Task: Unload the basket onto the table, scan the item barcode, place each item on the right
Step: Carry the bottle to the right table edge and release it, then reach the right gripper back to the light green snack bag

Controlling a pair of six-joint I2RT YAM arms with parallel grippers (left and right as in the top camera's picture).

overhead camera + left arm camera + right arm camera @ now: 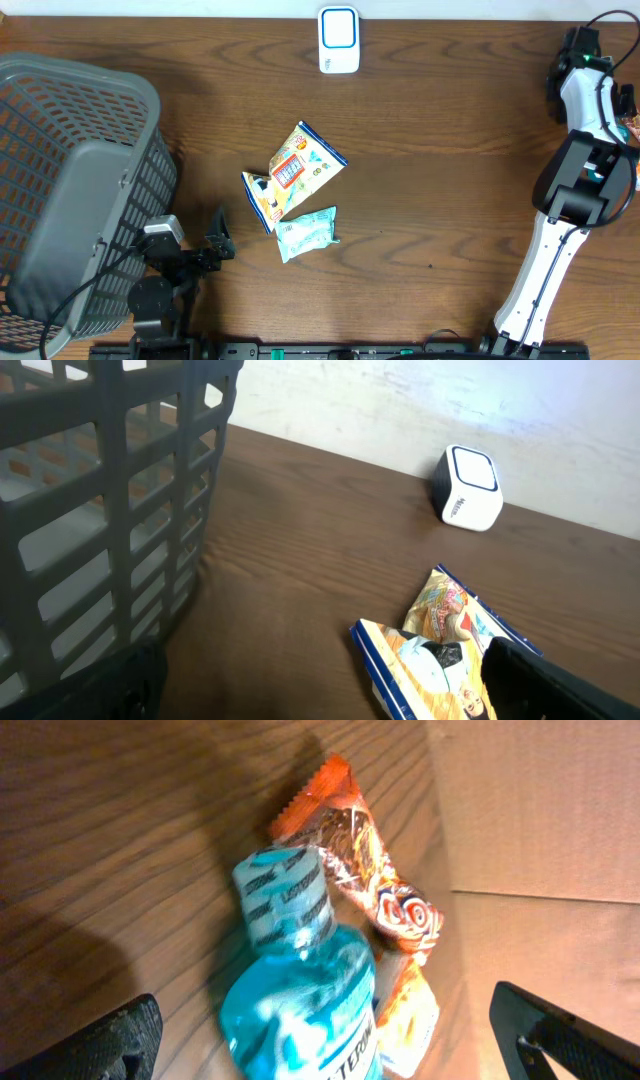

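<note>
When reading the overhead view, find two snack packets [295,195] mid-table, well apart from the white scanner [339,40], right of the grey basket [140,190]. Note the left gripper [220,240] beside the basket, fingers spread wide, holding nothing. Consult the right wrist view alone for a blue bottle [300,1000] touching an orange packet [365,870], beneath the right gripper [330,1040], fingers wide, gripping nothing.
</note>
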